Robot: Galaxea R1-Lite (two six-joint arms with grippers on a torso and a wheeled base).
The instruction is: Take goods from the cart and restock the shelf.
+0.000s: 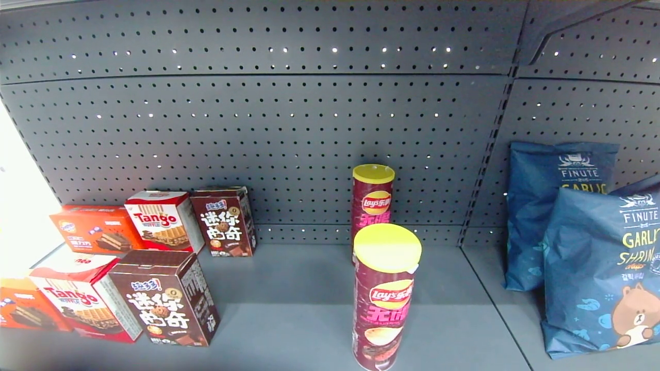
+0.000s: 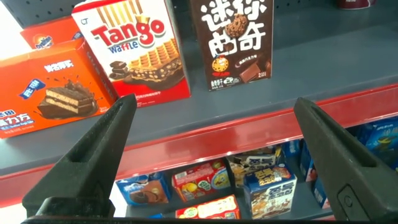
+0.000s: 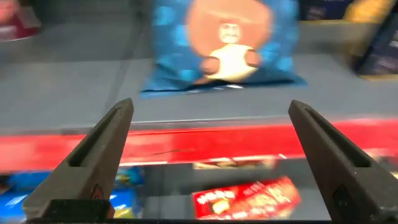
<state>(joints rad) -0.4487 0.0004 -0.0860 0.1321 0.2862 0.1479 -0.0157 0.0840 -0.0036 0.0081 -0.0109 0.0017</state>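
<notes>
The grey shelf (image 1: 299, 288) holds two maroon chip cans with yellow lids, one in front (image 1: 384, 299) and one behind it (image 1: 372, 198). Left of them stand two rows of boxes: orange (image 1: 95, 229), red-and-white waffle (image 1: 162, 221) and brown cookie (image 1: 224, 221). My left gripper (image 2: 214, 102) hangs open and holds nothing, in front of the shelf's red front edge (image 2: 217, 134), facing the waffle box (image 2: 137, 53) and cookie box (image 2: 233, 40). My right gripper (image 3: 211, 104) is open too and holds nothing, facing a blue bag with a bear (image 3: 224, 43).
Two blue snack bags (image 1: 603, 273) lean on the right shelf section, past a seam in the shelf floor. A perforated back wall (image 1: 289, 144) closes the shelf behind. A lower shelf with packed goods (image 2: 205, 183) lies below the red edge (image 3: 205, 146). Bare shelf floor lies between the boxes and the cans.
</notes>
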